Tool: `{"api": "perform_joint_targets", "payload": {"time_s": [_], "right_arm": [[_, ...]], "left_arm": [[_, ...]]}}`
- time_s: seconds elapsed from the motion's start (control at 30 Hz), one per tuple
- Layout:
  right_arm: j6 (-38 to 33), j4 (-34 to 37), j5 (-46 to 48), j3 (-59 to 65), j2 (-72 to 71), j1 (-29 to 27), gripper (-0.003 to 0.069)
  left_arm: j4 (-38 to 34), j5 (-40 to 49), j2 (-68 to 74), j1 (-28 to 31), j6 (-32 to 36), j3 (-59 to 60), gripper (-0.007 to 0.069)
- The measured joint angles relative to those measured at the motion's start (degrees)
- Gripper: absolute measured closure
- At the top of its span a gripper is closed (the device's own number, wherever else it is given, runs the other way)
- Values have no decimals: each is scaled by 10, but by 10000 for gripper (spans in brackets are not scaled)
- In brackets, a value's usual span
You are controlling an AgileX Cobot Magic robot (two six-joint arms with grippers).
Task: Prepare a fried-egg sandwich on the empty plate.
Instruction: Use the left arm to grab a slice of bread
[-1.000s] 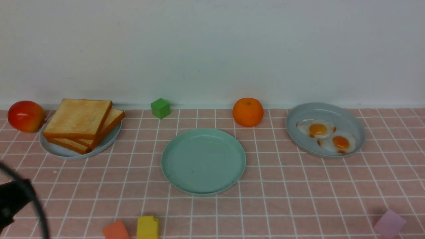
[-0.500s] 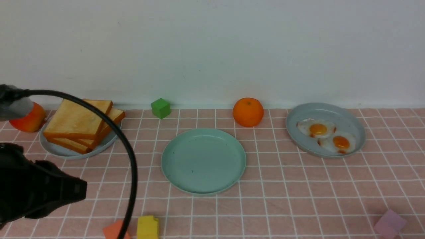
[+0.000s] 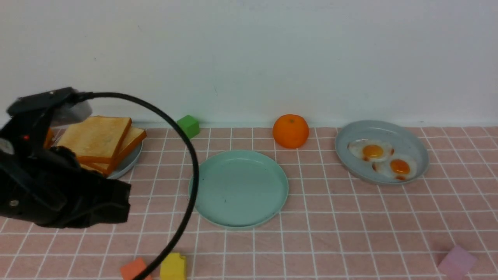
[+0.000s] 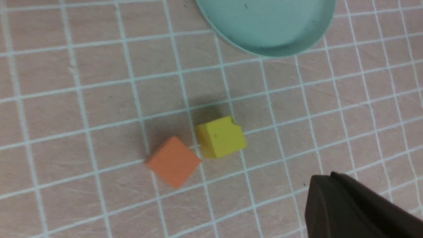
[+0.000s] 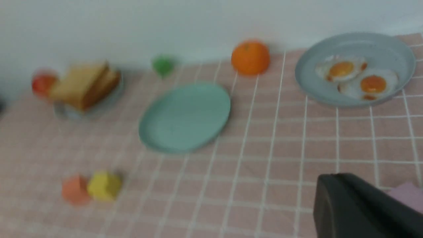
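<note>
Mint-green and bare, the round shallow plate (image 3: pixel 241 188) awaits everything, both closed, empty end effectors (image 4: pixel 343 198) (image 5: pixel 343 198) having built nothing, with golden square toast slices (image 3: pixel 95 140) piled far left and flat orange-yolked eggs (image 3: pixel 383 159) on the grey-blue plate (image 3: pixel 418 146) far right.

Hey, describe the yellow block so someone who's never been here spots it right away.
Find the round mint-green plate in the middle of the tiled surface. From it, look toward the robot and a bit to the robot's left: two small blocks lie side by side. The yellow one is nearer the plate's side, its color setting it apart from the orange-red block.
</note>
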Motion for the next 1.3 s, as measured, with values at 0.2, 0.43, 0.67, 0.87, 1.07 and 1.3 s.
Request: {"api": "perform_joint_targets", "payload": {"time_s": [0.2,0.43,0.67,0.87,1.07,1.3], "right_arm": [[-31,-1,35,-90,80,68,668],[-65,-7,34,-92,105,110,665],[-76,-20,31,-101,100,113,661],[-77,-26,16,-116,100,113,655],[-77,-28,8,-116,100,113,652],[-77,-33,-12,-116,100,113,651]], "left_arm": [[69,5,80,-1,-25,-50,638],[188,-16,215,4,-102,-186,638],[233,34,397,61,-127,-366,537],[241,85,454,65,-124,-445,430],[249,92,453,44,-123,-459,452],[288,110,452,-9,-114,-459,638]]}}
